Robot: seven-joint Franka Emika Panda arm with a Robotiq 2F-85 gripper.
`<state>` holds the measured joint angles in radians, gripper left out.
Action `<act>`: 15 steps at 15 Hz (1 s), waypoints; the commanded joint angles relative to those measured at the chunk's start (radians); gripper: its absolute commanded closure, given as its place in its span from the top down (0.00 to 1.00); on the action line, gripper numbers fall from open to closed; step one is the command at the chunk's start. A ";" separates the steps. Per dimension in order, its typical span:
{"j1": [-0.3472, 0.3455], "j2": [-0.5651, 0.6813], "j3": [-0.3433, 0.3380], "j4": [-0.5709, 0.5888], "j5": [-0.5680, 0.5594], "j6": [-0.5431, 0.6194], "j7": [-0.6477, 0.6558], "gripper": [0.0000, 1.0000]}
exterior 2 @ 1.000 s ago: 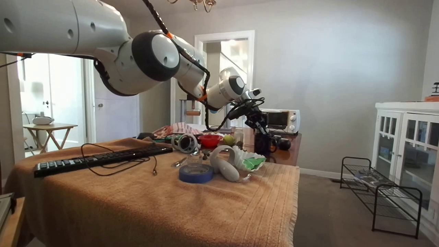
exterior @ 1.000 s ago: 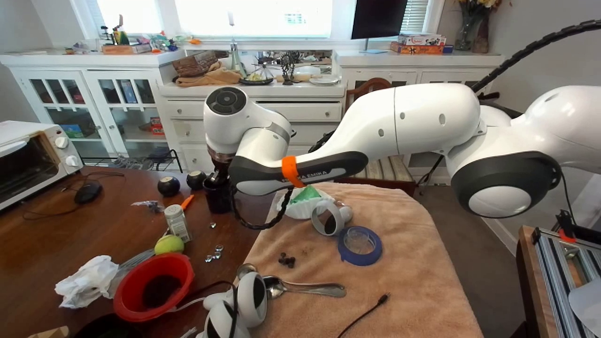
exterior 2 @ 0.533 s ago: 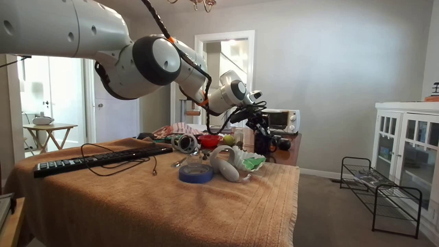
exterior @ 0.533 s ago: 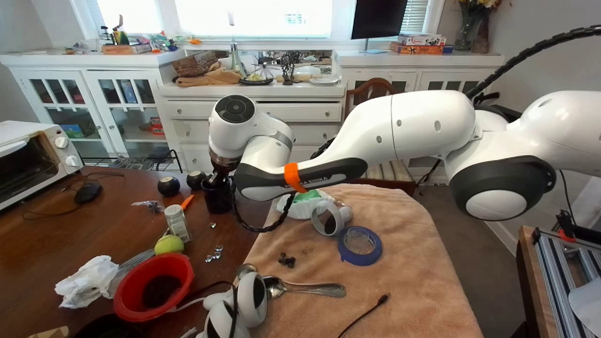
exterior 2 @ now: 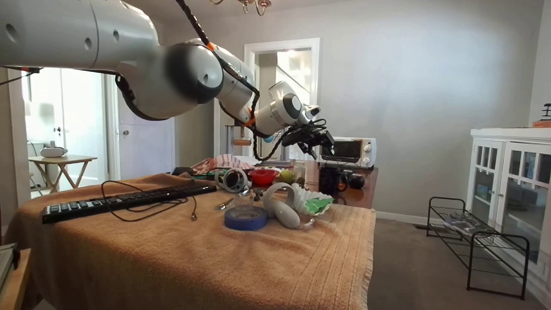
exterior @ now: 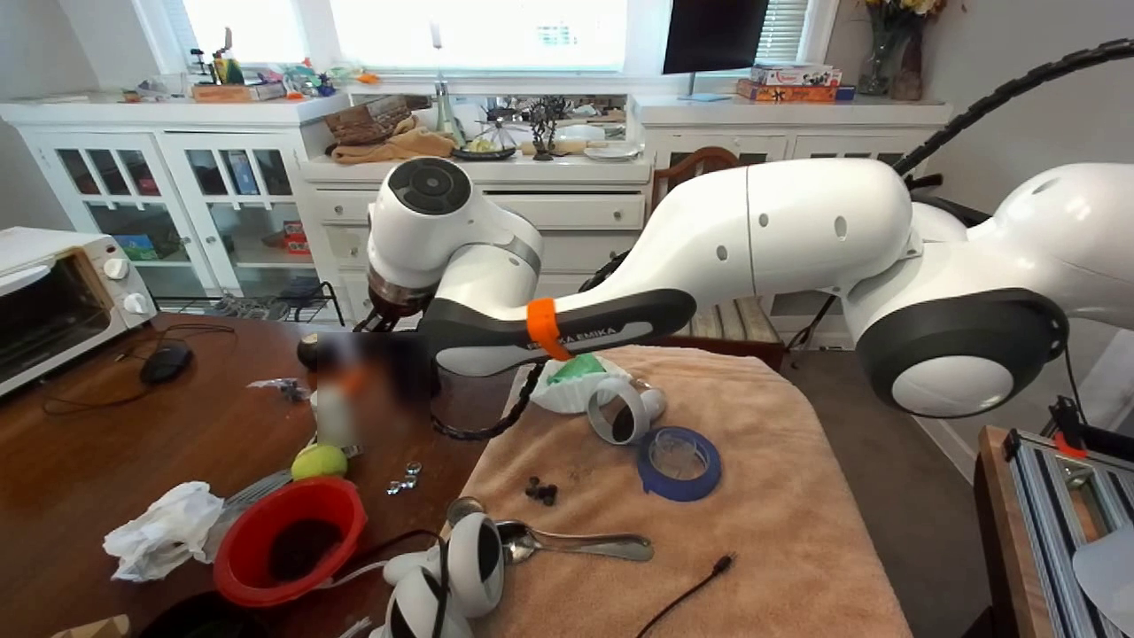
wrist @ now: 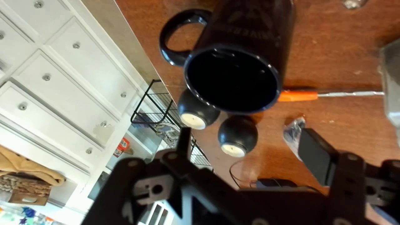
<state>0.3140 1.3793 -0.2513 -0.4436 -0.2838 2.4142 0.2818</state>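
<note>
1. So, the dark mug stands upright on the bare wooden part of the bench, near its edge, handle out to one side.
2. Higher up, near the mug but apart, hangs the tool, spread wide.
3. Just beside the mug sit two round black candle holders; an orange handle with a metal shaft lies nearby.
4. Farther along the wood are a computer mouse, a white toaster oven, a tennis ball and a red bowl.
5. A tan towel drapes the other part, under a blue tape roll and a black keyboard.
6. Beyond stand white built-in cabinets below bright windows, a pale gray wall, carpet and a black wire shoe rack.
</note>
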 commanded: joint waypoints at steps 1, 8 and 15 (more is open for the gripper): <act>0.035 -0.046 0.056 0.000 0.029 -0.022 -0.048 1.00; 0.060 -0.075 0.151 -0.001 0.079 -0.034 -0.122 1.00; 0.050 -0.066 0.175 -0.018 0.116 -0.064 -0.078 1.00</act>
<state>0.3704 1.3062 -0.0845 -0.4478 -0.2009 2.3734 0.1613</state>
